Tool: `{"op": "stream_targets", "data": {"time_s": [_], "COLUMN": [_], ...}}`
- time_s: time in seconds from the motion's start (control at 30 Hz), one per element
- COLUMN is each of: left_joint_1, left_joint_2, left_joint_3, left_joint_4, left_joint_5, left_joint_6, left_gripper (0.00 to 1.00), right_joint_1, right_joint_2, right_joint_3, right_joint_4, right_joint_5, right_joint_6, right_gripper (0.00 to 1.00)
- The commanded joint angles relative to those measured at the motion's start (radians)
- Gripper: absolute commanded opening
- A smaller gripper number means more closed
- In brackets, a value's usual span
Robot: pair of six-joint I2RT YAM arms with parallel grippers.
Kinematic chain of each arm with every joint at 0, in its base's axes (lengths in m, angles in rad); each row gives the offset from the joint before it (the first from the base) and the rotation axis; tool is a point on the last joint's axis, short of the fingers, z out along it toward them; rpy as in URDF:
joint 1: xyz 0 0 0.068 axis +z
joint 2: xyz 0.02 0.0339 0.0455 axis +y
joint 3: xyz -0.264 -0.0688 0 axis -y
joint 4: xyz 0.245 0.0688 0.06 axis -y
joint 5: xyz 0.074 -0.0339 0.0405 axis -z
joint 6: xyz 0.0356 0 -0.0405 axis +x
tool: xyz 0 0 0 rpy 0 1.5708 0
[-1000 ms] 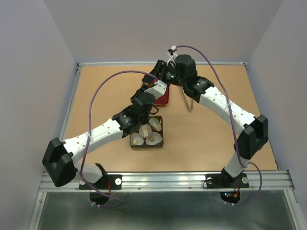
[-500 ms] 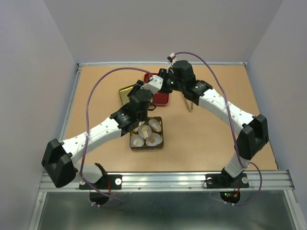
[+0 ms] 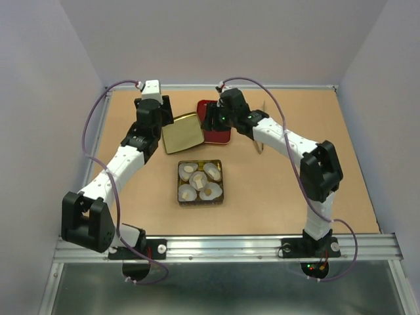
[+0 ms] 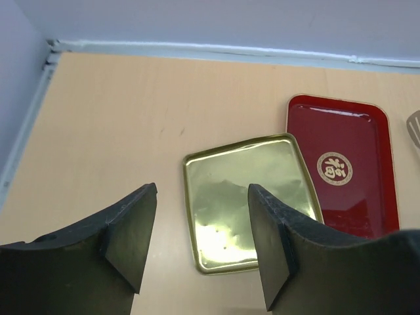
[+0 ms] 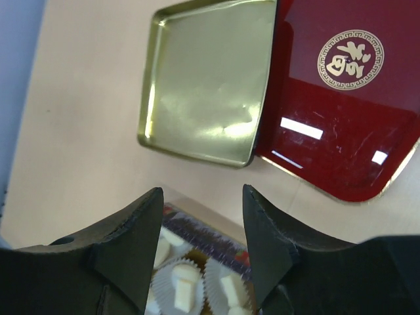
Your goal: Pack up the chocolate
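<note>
Basically: left hand [image 4: 202, 197] and right hand [image 5: 200, 197] were both empty, fingers apart. Chocolate [image 5: 184, 274] sat in the box [image 3: 180, 184], base-side of both. Gold lid [image 3: 182, 133] lay between them (either could reach it, I'd judge).

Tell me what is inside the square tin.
White paper cups fill the tin, and pale chocolate pieces lie in them. The tin's floor under the cups is covered, so it cannot be seen.

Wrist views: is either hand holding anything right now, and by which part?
Nothing is held. The left hand and right hand are both open and bare; the gold lid lies partly on the red lid.
</note>
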Motion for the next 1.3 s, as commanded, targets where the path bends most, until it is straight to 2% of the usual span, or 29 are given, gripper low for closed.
{"op": "stream_targets", "data": {"time_s": [0.0,0.2,0.4,0.8,0.97,1.27], "left_joint_1": [0.052,0.091,0.122,0.142,0.147,0.151], "left_joint_2": [0.011,0.040,0.036,0.020,0.020,0.011], "left_joint_3": [-0.029,-0.059,-0.101,-0.130,-0.144,-0.148], "left_joint_4": [0.038,0.055,0.104,0.131,0.141,0.149], "left_joint_5": [0.161,0.230,0.285,0.324,0.333,0.339], "left_joint_6": [-0.155,-0.195,-0.213,-0.223,-0.227,-0.232], "left_gripper": [0.69,0.70,0.70,0.70,0.70,0.70], "right_joint_1": [-0.009,-0.018,-0.041,-0.087,-0.095,-0.110], "right_joint_2": [0.098,0.251,0.319,0.438,0.452,0.382], "right_joint_3": [0.115,0.226,0.259,0.329,0.326,0.265], "right_joint_4": [0.005,0.005,0.008,0.017,0.043,0.072], "right_joint_5": [0.028,0.060,0.056,-0.146,-0.199,-0.130], "right_joint_6": [-0.079,-0.144,-0.156,-0.193,-0.178,-0.138], "right_gripper": [0.57,0.57,0.57,0.59,0.59,0.64]}}
